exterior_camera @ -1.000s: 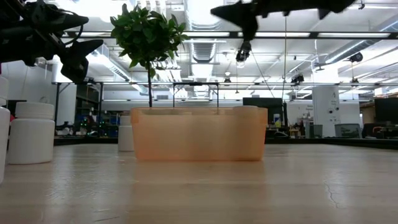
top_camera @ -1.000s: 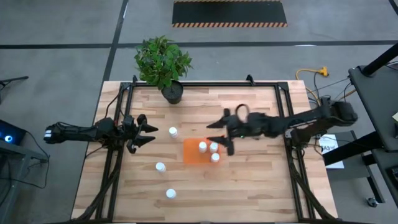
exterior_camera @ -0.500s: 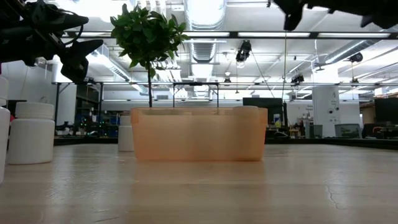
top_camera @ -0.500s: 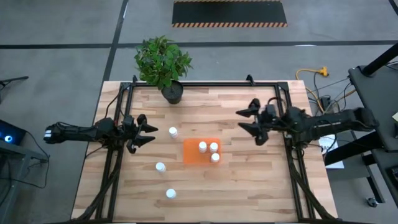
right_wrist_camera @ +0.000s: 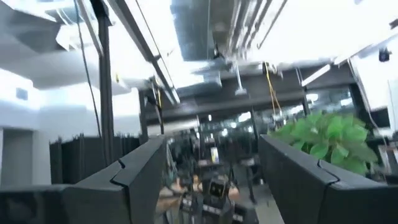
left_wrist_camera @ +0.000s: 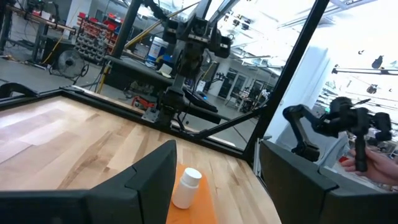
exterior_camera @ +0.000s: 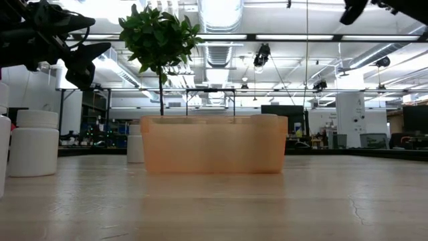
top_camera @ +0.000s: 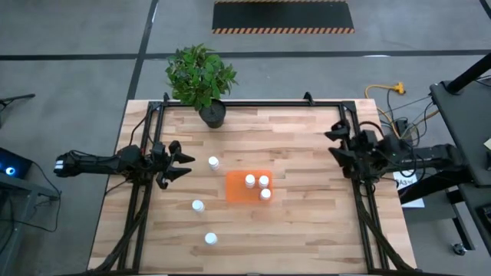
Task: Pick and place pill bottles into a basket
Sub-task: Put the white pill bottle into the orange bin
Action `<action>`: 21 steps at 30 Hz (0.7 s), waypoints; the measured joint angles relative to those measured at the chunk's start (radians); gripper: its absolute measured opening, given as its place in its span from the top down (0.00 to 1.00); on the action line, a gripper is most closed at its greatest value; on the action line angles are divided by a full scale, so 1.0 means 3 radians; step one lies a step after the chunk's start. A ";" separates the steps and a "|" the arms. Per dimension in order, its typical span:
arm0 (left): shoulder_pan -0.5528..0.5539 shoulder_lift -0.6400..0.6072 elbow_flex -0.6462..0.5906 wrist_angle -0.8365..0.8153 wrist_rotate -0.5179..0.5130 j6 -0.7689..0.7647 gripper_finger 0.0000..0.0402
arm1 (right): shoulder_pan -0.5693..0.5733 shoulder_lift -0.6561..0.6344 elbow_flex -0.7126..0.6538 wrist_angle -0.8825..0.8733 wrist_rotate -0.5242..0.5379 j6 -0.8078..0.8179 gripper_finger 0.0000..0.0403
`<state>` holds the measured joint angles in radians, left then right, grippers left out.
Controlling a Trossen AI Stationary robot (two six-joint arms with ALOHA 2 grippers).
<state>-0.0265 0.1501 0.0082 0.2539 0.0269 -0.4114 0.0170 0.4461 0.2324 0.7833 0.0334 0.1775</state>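
Right hand spread open, empty, at table edge; left hand open, empty

Low view: basket wall hides the bottles inside. A bottle at 9 o'clock is cut by the edge. Right wrist view is mostly blur.

Grey concrete floor with a hazard-striped black mat; bright ceiling lights overhead.
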 joint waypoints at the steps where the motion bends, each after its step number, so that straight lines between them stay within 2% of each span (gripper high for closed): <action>1: 0.0000 0.0000 0.0000 0.0000 0.0000 0.0000 0.47 | 0.0000 -0.0081 -0.0078 0.0083 0.0000 -0.0006 0.39; 10: 0.0000 0.0000 -0.0001 0.0001 0.0000 -0.0003 0.47 | 0.0001 -0.0637 -0.0744 0.0966 -0.0032 0.0076 0.41; 21: -0.0001 0.0000 0.0000 0.0000 -0.0001 -0.0004 0.47 | 0.0001 -0.1266 -0.0745 0.0238 -0.0231 0.0015 0.39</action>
<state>-0.0268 0.1501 0.0082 0.2539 0.0264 -0.4126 0.0174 0.0663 0.0090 0.8546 -0.0361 0.1822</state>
